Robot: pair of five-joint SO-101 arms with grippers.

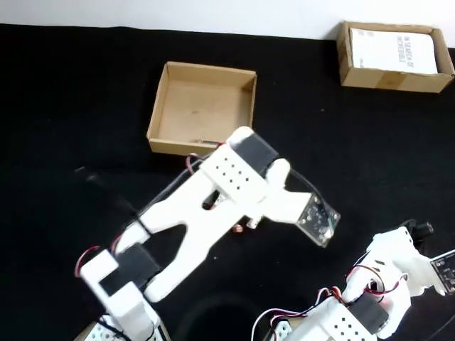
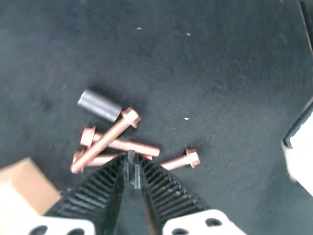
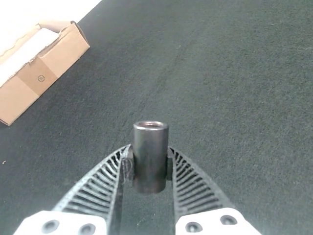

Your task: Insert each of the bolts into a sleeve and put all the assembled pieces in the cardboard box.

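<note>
Evidently the right hand clamps a sleeve with its open bore exposed, probably so a bolt can slide in. The left hand, clenched, hangs over the loose bolts on the table, beside a spare sleeve.

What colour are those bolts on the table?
Copper-coloured bolts, clearest in the left wrist view.

Copper bolts, dark grey sleeve, brown cardboard box, black table, white arms.

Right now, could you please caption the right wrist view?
Right gripper clamps an upright sleeve, with a box on the table beyond.
</note>
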